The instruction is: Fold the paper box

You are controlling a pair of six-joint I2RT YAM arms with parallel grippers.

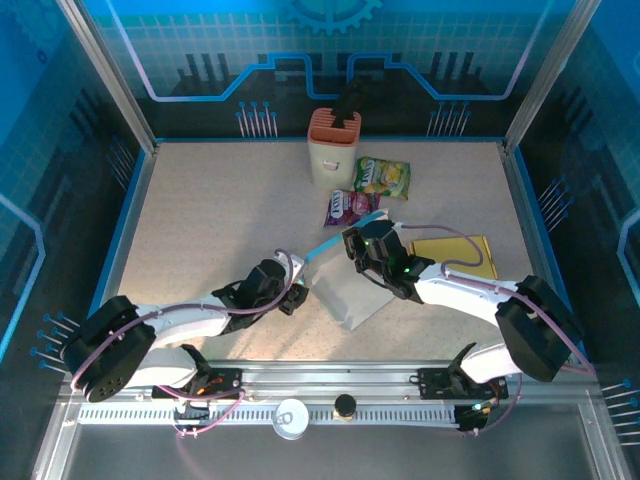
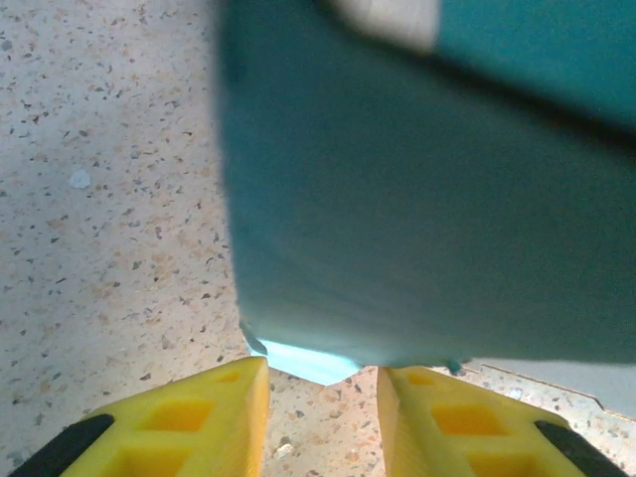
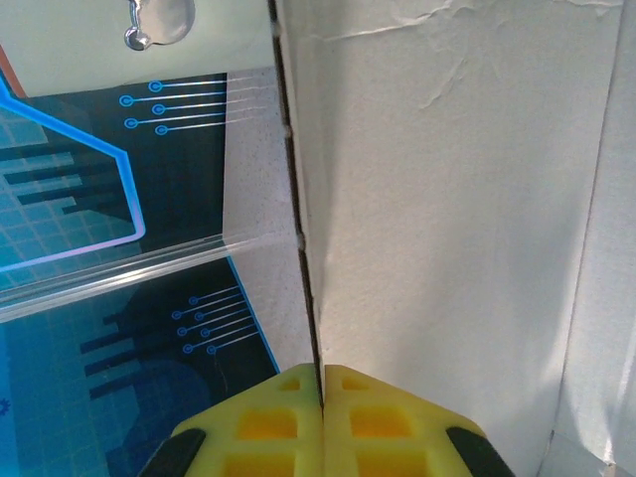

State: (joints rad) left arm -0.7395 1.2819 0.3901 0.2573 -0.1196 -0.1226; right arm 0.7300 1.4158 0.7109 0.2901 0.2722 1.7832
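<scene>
Since the paper box (image 1: 350, 295) looks thin and stiff, the right gripper (image 3: 320, 383) pinches its edge; the left gripper (image 2: 323, 376) gapes, flap just ahead.

Tabletop (image 1: 220, 220): pale beige, matte, scattered with dark flecks; the flecks read most clearly in the left wrist view. A thin blue border (image 1: 130, 215) runs along its left, far and right sides.

Back wall (image 1: 420, 50): bright blue panel with a fine grid, a dark circuit-like skyline along the bottom, and half a gear motif (image 1: 330, 12) at top centre.

Side walls (image 1: 50, 180): darker panels with the same blue line print.

Slanted aluminium posts (image 1: 107, 75) stand at the two far corners. An aluminium rail (image 1: 380, 385) crosses the near edge.

Light is even and diffuse, from above; shadows are soft and short.
</scene>
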